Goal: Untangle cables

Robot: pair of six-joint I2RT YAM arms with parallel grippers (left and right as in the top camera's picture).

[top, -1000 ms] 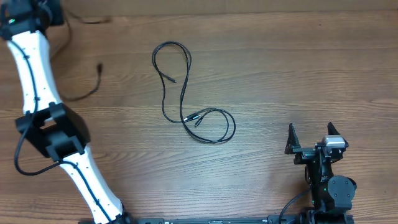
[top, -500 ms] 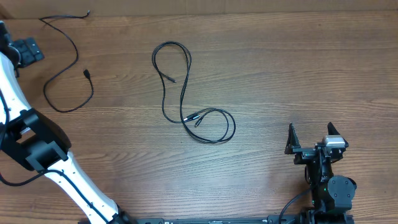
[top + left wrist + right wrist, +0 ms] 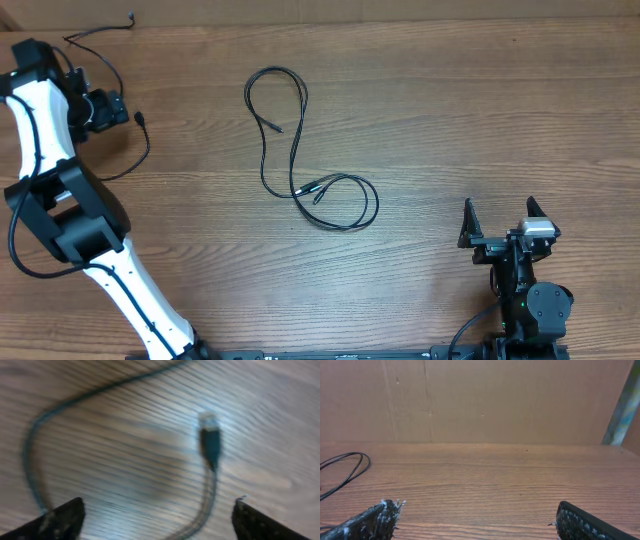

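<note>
Wooden table (image 3: 450,120) holds thin black cables (image 3: 303,188) in loose loops; left pincer (image 3: 157,505) and right pincer (image 3: 477,506) gape wide, empty.

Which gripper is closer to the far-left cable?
Left. The left gripper is right at the cable's plug; the right gripper sits far away on the other side.

inside the spread left gripper (image 3: 159,517) lies the cord near a cable's plug; just ahead a loose cable (image 3: 210,446) blocks, its cord curving round to the left. ahead of the right gripper (image 3: 477,520) open wood reaches the cardboard wall (image 3: 520,400); tangled cables (image 3: 355,454) sit far left.
</note>
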